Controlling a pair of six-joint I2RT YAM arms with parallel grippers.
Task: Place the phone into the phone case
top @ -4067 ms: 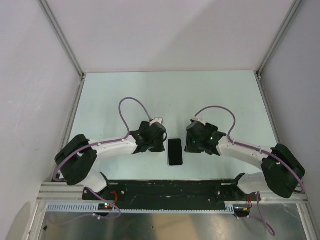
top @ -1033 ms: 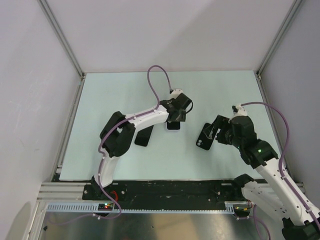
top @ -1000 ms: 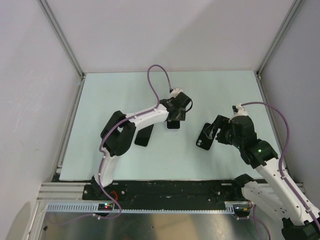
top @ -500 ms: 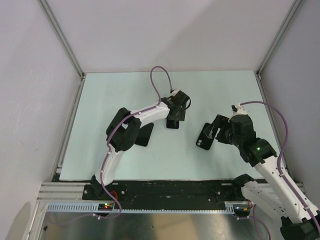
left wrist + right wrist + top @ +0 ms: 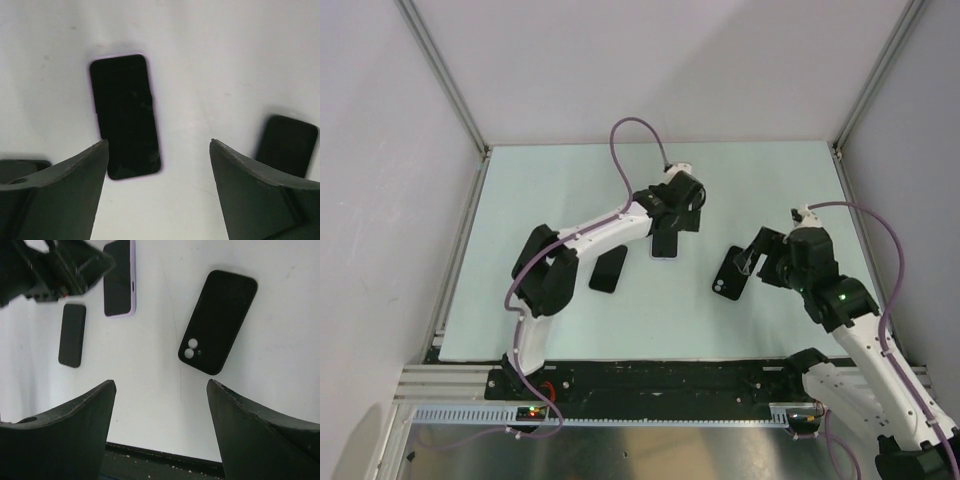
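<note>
The phone (image 5: 665, 244), black screen up with a lilac rim, lies flat on the pale table. My left gripper (image 5: 673, 222) hovers just beyond it, open and empty. In the left wrist view the phone (image 5: 125, 116) lies ahead of the left gripper (image 5: 159, 142), beside the left fingertip. The black phone case (image 5: 728, 272) lies back up, its camera holes at the near end. My right gripper (image 5: 756, 262) hangs open beside it. The right wrist view shows the case (image 5: 218, 322) ahead of the right gripper (image 5: 161, 385), which touches nothing, and the phone (image 5: 119, 278) at top left.
A second black flat slab (image 5: 608, 268) lies left of the phone, next to the left arm's elbow; it also shows as the slab (image 5: 72, 335). A dark flat thing (image 5: 287, 145) sits at the right of the left wrist view. The black base rail (image 5: 650, 378) runs along the near edge.
The left gripper has moved well toward the far side, uncovering more of the phone, and the left elbow has swung left. The right arm has risen and moved right.
</note>
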